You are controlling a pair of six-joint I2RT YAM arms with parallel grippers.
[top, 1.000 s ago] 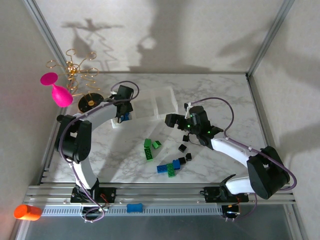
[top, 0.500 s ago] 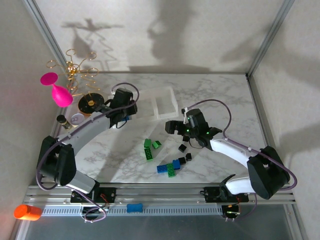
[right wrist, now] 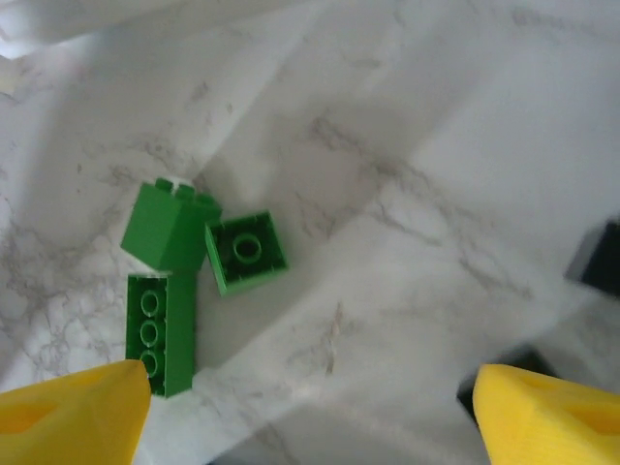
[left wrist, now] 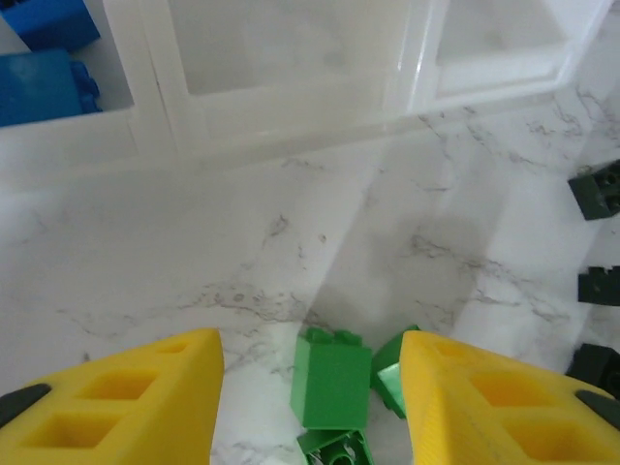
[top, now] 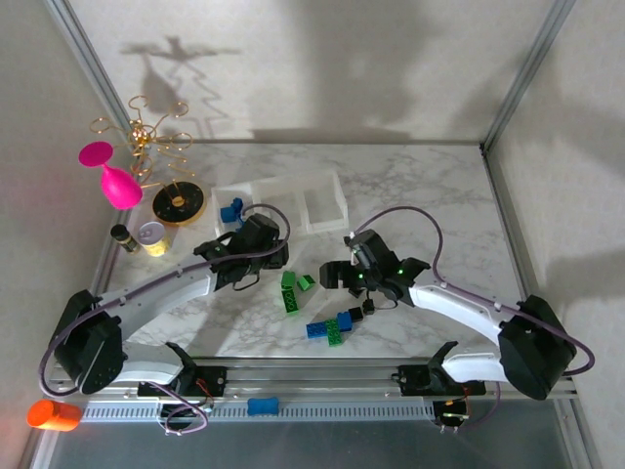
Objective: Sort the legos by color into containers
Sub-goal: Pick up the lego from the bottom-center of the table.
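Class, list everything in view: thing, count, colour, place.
tray: one, clear, far side
boxed blue legos: two, tray's left compartment
loose blue legos: two, front centre
green legos: three clustered mid-table, one beside loose blue
black legos: at least three, right of green
goblet: one, pink, far left
wire stand: one, gold, far left
dish: one, black-and-gold, left of tray
jars: two, small, left edge
orange object: one, near-left corner
clip: one, blue, front rail
left gripper: open, yellow, above green legos
right gripper: open, yellow
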